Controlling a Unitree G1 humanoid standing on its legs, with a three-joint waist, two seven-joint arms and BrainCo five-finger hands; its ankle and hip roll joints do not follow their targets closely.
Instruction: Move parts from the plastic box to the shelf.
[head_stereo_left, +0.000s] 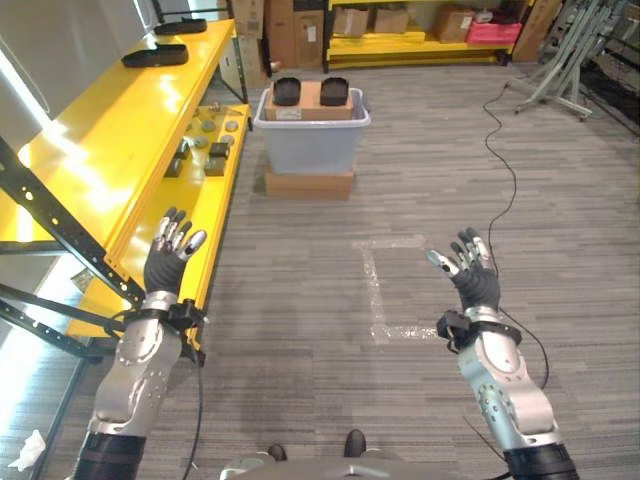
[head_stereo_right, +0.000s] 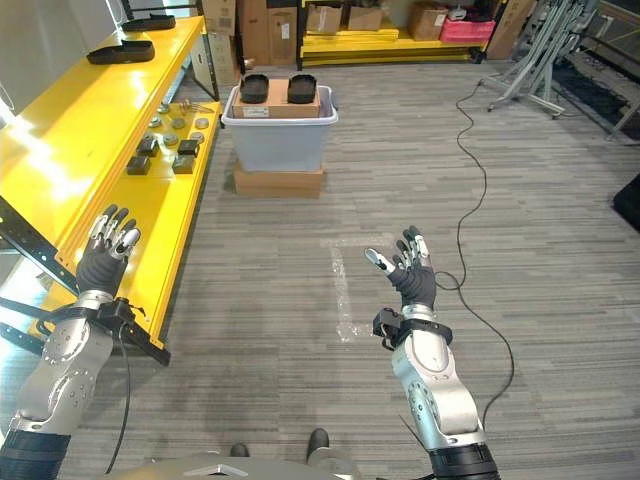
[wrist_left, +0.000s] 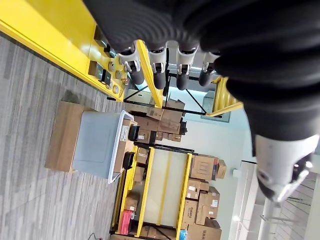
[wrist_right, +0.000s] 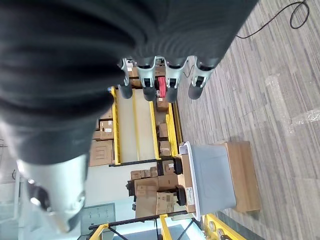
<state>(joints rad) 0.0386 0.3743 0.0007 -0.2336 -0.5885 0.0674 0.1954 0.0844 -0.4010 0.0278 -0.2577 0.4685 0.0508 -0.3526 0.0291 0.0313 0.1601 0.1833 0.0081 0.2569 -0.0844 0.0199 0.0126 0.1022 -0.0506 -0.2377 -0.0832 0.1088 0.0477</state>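
Left hand (head_stereo_left: 168, 262) raised at front edge of yellow shelf (head_stereo_left: 120, 150), fingers relaxed, holding nothing. Right hand (head_stereo_left: 472, 272) raised over bare floor (head_stereo_left: 420, 200), fingers spread, empty. Plastic box (head_stereo_left: 310, 135) ahead on cardboard base (head_stereo_left: 309, 184), two black parts (head_stereo_left: 334, 91) on top. Small parts (head_stereo_left: 205, 150) on lower shelf ledge.

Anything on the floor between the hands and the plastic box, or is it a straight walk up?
Nothing visible blocks the way. Both the left hand and right hand are open and empty, the left raised at the front edge of the yellow shelf, the right over bare floor. The plastic box sits ahead on a cardboard base, beside the yellow shelf. A black cable trails off to the right.
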